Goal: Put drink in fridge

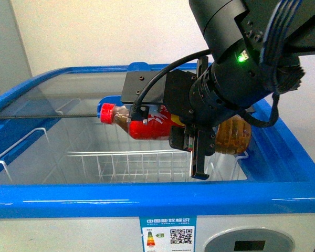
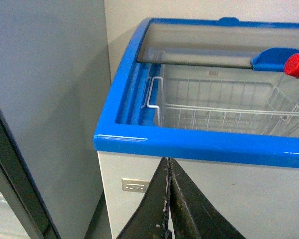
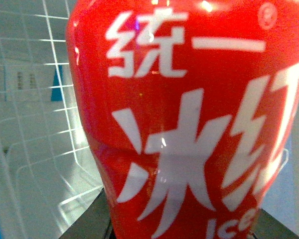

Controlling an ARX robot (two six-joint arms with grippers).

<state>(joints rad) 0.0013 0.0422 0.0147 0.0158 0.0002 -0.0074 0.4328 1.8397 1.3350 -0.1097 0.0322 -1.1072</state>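
— While my left gripper [image 2: 168, 172] hangs low outside the fridge [image 2: 189, 142], its fingers [image 2: 157, 209] pressed together on nothing, can you explain why the right one is turned like that?

— Sure. My right gripper [image 1: 193, 135] is just past the front rim, and its fingers [image 1: 200, 157] are pinching the drink [image 1: 147, 126] across the red label, towards the fat end. The bottle lies sideways with the cap sticking out to one side of the fingers, so I judge it is meant to go down flat, not upright.

— Is it over the opening?

— Yes. It is in the air and touching nothing but the fingers. Straight below them is the wire basket [image 1: 126, 160]. My right wrist camera shows the label filling the view with white wire behind it.

— And the glass lid [image 1: 58, 94]?

— It is beyond the fingers, off to the cap side, and covers the far part only. That leaves this end open, which is why the bottle hangs here. I'd say lowering comes next, and the risk is the cap end clipping the lid's edge, which is close to it.
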